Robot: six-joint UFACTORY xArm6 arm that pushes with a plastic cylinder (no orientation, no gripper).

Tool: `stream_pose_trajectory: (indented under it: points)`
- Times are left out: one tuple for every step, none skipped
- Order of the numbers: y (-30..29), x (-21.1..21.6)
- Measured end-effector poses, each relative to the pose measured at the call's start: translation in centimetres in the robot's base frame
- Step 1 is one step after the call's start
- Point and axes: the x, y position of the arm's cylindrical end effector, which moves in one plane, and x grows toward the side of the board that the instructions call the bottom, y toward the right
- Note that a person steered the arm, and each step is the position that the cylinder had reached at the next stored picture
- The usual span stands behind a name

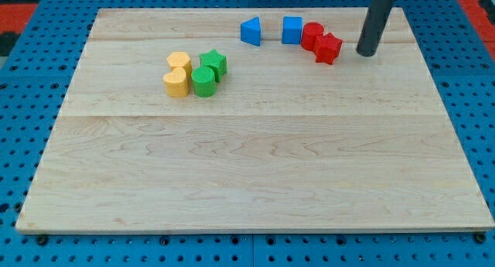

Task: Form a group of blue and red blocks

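Blue triangle [250,32] apart at nine o'clock of blue cube [291,29], red cylinder [312,35] and red star [328,48], clustered touching. My tip [366,52], holding nothing, near star at three o'clock; grouping nearly complete.

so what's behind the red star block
Toward the view's top, the red cylinder sits right behind the red star, seemingly touching; the star covers its lower part. The blue cube adjoins the cylinder. My tip is apart, to the right.
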Motion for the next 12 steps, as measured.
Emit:
stream_pose_trajectory:
  points:
    - [-4.9,0.2]
    - [-5.8,0.2]
    - [-6.9,0.2]
    - [-9.2,0.0]
    - [-12.1,0.4]
    - [-19.7,-0.5]
    - [-28.3,-0.6]
    - [-26.4,-3.6]
    - [-23.5,-4.7]
    - [-23.0,-6.3]
    - [-17.8,-6.3]
    - [-16.9,-6.3]
